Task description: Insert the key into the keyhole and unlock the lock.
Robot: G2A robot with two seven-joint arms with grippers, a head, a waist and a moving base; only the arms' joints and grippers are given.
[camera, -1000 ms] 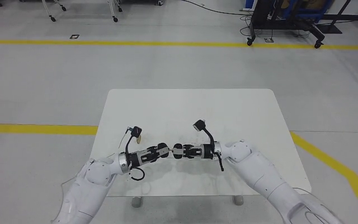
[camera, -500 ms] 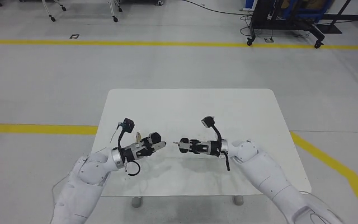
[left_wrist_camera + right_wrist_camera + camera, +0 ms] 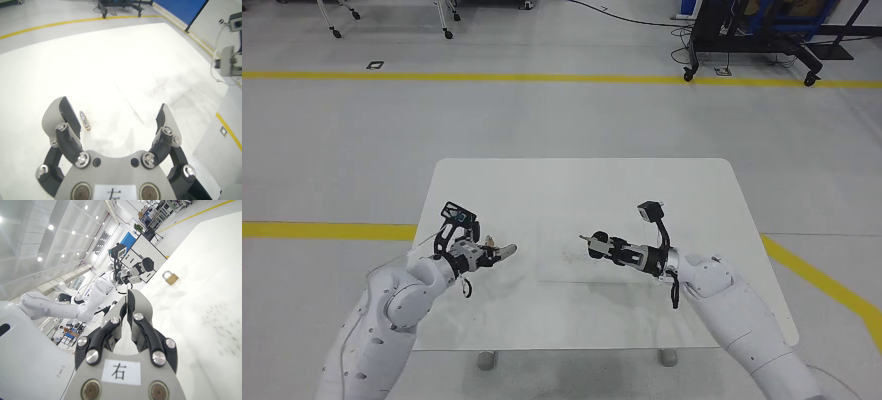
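**Key gripped on the right, lock loose by the open left gripper**

The left gripper [image 3: 113, 108] stood wide open with nothing between its fingers [image 3: 69, 113]. The lock [image 3: 84, 123], a brass padlock with a silver shackle, lay on the white table [image 3: 642, 190] close beside that gripper. In the left wrist view it appeared edge-on, just inside one ribbed pad and nearer that finger than the other. It sat low on the table surface rather than in the grip. From above, the lock [image 3: 486, 241] showed right next to the left gripper [image 3: 504, 250], on its far side from the robot.

The right gripper [image 3: 128, 294] was pinched closed, its pads pressed together on the key [image 3: 128, 290]. Only a thin metal tip of the key stuck out past the fingertips. In the top view the key [image 3: 584, 238] pointed out of the right gripper [image 3: 594, 243] toward the left arm. The lock [image 3: 170, 278] lay well ahead of the right gripper, apart from the key, with bare table between them. The two grippers faced each other, well apart.
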